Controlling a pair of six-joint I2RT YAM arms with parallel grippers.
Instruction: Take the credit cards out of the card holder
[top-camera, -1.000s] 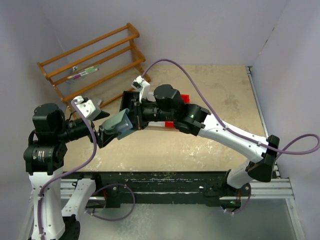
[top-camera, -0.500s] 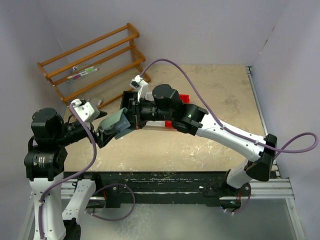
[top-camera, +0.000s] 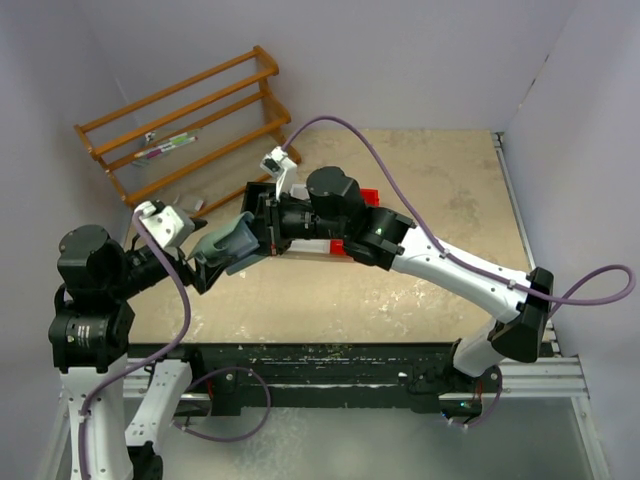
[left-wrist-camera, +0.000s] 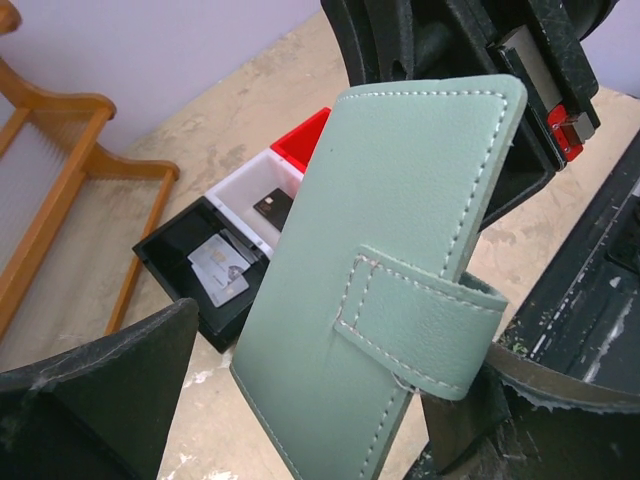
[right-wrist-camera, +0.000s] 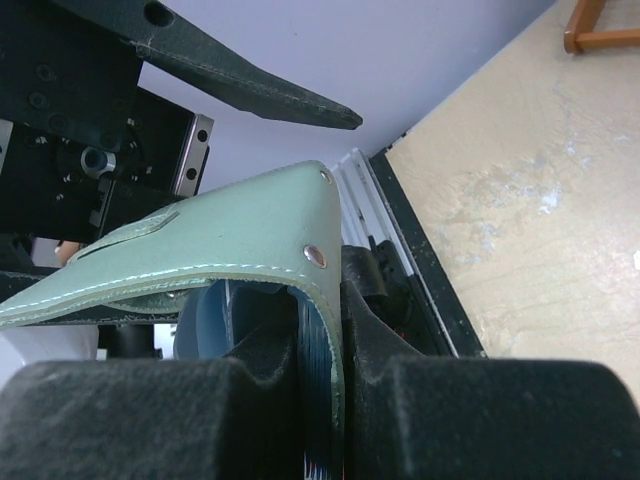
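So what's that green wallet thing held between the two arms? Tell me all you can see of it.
The card holder is a flat, pale grey-green wallet, leather-like, with white stitching, a strap wrapped round one edge and a small metal stud. It is up off the table, tilted, one edge pinched in the right hand. The left hand stands open round its other end.
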